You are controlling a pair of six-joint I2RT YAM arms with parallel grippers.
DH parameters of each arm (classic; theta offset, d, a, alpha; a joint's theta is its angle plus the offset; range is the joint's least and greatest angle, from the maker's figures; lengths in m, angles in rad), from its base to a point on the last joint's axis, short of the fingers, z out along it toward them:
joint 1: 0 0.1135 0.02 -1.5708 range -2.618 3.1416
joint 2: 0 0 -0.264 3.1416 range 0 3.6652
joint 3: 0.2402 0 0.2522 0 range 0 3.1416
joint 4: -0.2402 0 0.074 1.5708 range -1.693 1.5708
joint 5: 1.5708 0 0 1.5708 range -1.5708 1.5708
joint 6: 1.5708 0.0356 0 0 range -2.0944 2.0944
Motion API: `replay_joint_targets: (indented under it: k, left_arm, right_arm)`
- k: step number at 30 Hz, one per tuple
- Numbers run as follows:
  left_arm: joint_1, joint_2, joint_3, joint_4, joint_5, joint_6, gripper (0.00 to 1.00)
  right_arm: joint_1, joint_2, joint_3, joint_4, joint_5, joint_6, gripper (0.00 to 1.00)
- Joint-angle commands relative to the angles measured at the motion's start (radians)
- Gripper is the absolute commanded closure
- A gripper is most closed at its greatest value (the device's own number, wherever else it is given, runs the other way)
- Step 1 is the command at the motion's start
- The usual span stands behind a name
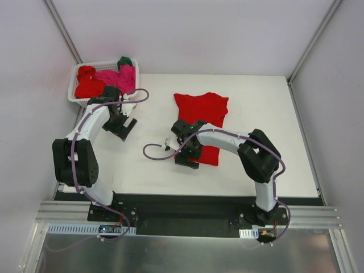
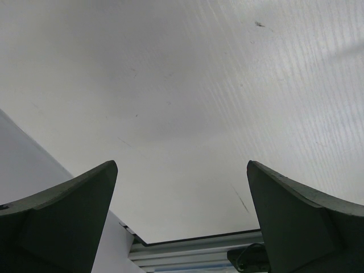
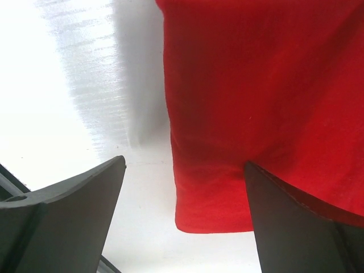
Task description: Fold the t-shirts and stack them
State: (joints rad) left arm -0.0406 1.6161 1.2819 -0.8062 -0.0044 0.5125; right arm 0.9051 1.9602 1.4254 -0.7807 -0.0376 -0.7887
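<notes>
One bright red t-shirt lies spread on the white table, its hem towards the arms. My right gripper hangs low over the shirt's near left corner. In the right wrist view that corner lies flat between the wide-apart fingers, and my right gripper is open with nothing pinched. More t-shirts sit in the basket: a red one, a magenta-pink one and a dark green one. My left gripper is open over bare table, just in front of the basket, holding nothing.
The white lattice basket stands at the table's far left corner. The table's near edge and metal rail show beneath my left fingers. Grey walls close the table in at the back and both sides.
</notes>
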Motion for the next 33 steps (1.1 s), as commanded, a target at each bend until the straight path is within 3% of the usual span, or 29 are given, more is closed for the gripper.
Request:
replay_joint_targets:
  k: [1, 17, 18, 21, 26, 28, 31, 33]
  left_arm:
    - [-0.016, -0.022, 0.016, -0.024, -0.006, 0.007, 0.01]
    - [-0.019, -0.025, 0.002, -0.022, -0.017, 0.018, 0.01]
    - [-0.019, -0.022, 0.004, -0.024, -0.017, 0.018, 0.01]
    - [-0.019, -0.019, 0.007, -0.022, -0.020, 0.021, 0.00]
    - [-0.021, -0.007, 0.017, -0.024, -0.019, 0.020, 0.01]
    - [-0.022, -0.004, 0.025, -0.024, -0.019, 0.020, 0.01]
    - [-0.024, 0.005, 0.033, -0.022, -0.019, 0.018, 0.01]
    - [-0.027, 0.008, 0.039, -0.024, -0.019, 0.020, 0.01]
  right_arm:
    - [0.005, -0.006, 0.013, -0.022, -0.016, 0.016, 0.12]
    - [0.002, 0.103, 0.043, 0.029, -0.019, 0.013, 0.18]
    - [0.002, 0.101, 0.044, 0.026, -0.025, 0.009, 0.28]
    - [-0.005, 0.095, 0.044, 0.020, -0.038, 0.003, 0.42]
    - [-0.006, 0.086, 0.043, -0.003, -0.048, -0.004, 0.47]
    - [-0.008, 0.078, 0.038, -0.006, -0.045, -0.014, 0.58]
    - [-0.008, 0.074, 0.040, -0.006, -0.038, -0.015, 0.95]
    - [-0.011, 0.072, 0.046, -0.009, -0.027, -0.011, 0.99]
